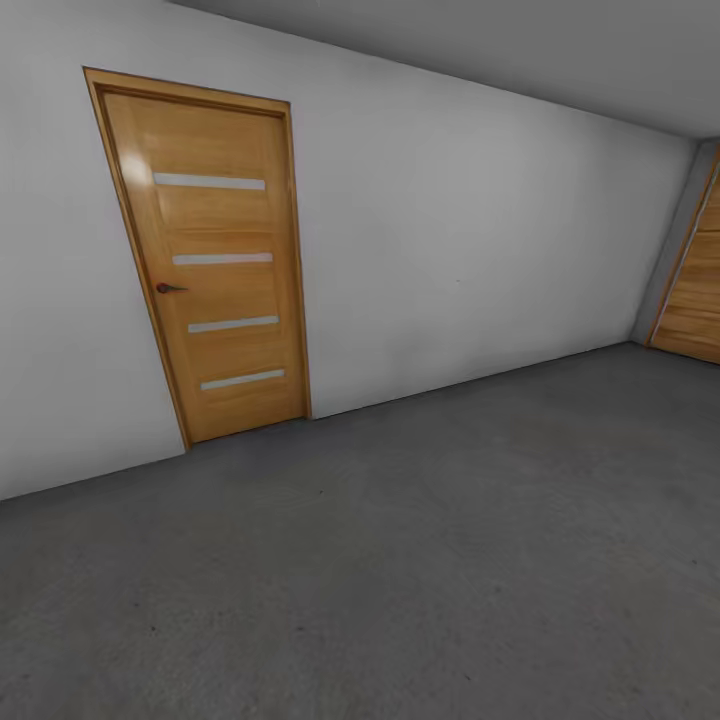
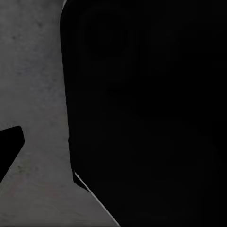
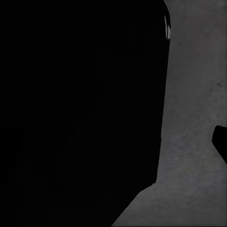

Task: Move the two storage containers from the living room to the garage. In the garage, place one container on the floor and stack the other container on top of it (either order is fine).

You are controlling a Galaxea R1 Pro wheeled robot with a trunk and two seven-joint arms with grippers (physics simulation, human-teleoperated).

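1. I am in the garage: the dark grey concrete floor [image 1: 420,560] runs out ahead of me to a plain white wall [image 1: 450,250]. I take this as a travelling moment, with the base turned toward open ground where a box could be set down.
2. A wooden door [image 1: 205,260] with four pale slats stands at about 10 o'clock in my head view, shut, its small handle [image 1: 168,288] on its left edge. A second wooden door [image 1: 695,290] edges in at 3 o'clock, by the far corner.
3. The two storage containers: I see no orange-red wall in front of me, so I cannot say where they are from here.
4. My left wrist camera looks down at speckled concrete beside a large black shape [image 2: 146,113] that I cannot identify; a small dark tip [image 2: 9,146] pokes in at 9 o'clock.
5. My right wrist camera gives much the same: a black mass [image 3: 80,109], floor beside it, and a dark tip [image 3: 221,142] at 3 o'clock.
6. Both arms seem to hang low and point downward, judging by the floor in the wrist views. Whether either pincer is open, closed or holding something, I cannot tell.
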